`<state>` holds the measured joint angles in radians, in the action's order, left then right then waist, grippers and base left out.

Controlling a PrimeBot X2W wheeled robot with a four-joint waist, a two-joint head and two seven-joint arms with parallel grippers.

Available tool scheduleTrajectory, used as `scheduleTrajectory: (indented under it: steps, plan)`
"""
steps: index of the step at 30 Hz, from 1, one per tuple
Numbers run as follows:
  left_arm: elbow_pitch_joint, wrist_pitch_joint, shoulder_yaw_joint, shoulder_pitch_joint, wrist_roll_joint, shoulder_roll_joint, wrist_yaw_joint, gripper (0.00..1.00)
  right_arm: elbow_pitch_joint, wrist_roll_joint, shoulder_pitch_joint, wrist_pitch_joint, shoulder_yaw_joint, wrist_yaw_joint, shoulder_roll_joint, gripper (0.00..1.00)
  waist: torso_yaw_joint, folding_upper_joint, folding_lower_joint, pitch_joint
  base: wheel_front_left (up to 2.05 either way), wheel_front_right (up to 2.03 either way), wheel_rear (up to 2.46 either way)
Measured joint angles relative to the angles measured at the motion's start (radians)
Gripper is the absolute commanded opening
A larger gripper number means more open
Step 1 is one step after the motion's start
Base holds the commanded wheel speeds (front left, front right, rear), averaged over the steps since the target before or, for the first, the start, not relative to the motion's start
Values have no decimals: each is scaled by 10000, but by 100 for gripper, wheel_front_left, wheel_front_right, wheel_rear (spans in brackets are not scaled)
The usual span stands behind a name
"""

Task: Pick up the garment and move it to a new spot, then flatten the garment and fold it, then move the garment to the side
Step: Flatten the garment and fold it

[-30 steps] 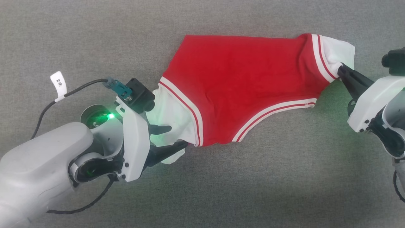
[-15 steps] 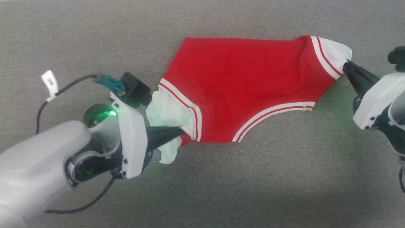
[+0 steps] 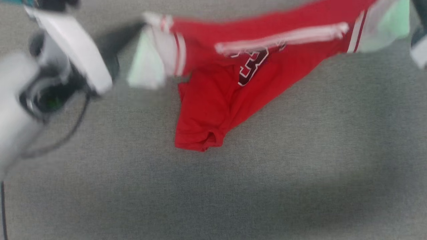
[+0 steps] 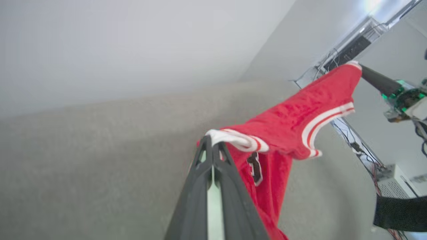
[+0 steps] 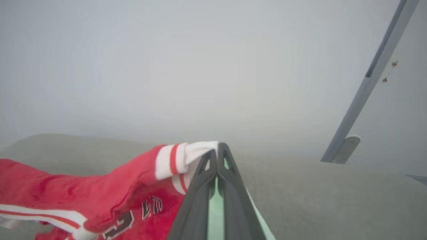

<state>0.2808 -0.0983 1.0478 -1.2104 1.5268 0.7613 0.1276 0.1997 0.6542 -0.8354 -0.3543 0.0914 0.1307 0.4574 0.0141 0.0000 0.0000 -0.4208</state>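
The garment (image 3: 213,100) is bright red with white striped trim and a dark number print. Its upper part hangs stretched between both grippers above the grey surface, its lower end still resting on it. My left gripper (image 3: 143,25) is shut on its white-trimmed left end, which the left wrist view shows pinched at the fingertips (image 4: 209,141) with the garment (image 4: 300,116) trailing away to the right gripper (image 4: 362,68). My right gripper (image 5: 217,148) is shut on the other white end of the garment (image 5: 100,186). The head view is blurred.
Grey carpet-like surface (image 3: 300,166) lies under the garment. A dark cable (image 3: 66,133) loops by my left wrist. A metal frame with wiring (image 4: 350,50) and a black strap (image 4: 400,213) stand beyond the surface's edge. A grey metal bar (image 5: 373,76) slants at the right.
My left gripper has shut on the white left end. Both grippers have risen with the garment, whose upper part left the surface and now hangs between them with its number print showing.
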Motion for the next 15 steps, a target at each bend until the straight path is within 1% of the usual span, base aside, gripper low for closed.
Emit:
scheduleTrajectory:
  steps: [3, 4, 6, 7, 9, 11, 14, 15]
  plan:
    - [1653, 213, -182, -1205, -606, -771, -107, 0, 886, -374, -1740, 82, 50, 0, -514, 0, -49, 0, 0, -288, 0, 0, 0]
    - [1653, 213, -182, -1205, -606, -771, -107, 0, 886, -374, -1740, 82, 50, 0, -514, 0, -49, 0, 0, -288, 0, 0, 0]
    - [2805, 464, -316, -2147, -1026, -1244, -184, 0, 1695, -685, -3118, 349, -21, -2, -949, 0, -58, 0, 0, -521, 0, 0, 0]
    - [3358, 755, -458, -2643, -1212, -1478, -221, 0, 2104, -842, -3818, 543, -63, 0, -1158, 0, -56, 0, 0, -646, 0, 0, 0]
    - [4408, 1266, -872, -3607, -1223, -1885, -297, 0, 2941, -1208, -5094, 1060, -236, 0, -1536, 0, -38, 0, 0, -874, 0, 0, 0]
    - [5269, 1987, -1214, -4532, -1507, -2209, -341, 0, 3741, -1547, -6198, 1670, -447, 0, -1812, 0, -7, 0, 0, -1052, 0, 0, 0]
    - [6180, 2807, -1870, -5584, -1352, -2610, -251, 0, 4736, -2071, -7467, 2711, -723, 2, -2019, 0, 73, 0, 0, -1080, 0, 0, 0]
    - [6372, 2924, -2057, -5849, -1243, -2692, -180, 0, 5060, -2148, -7812, 3010, -872, 2, -2040, 0, 74, 0, 0, -1041, 0, 0, 0]
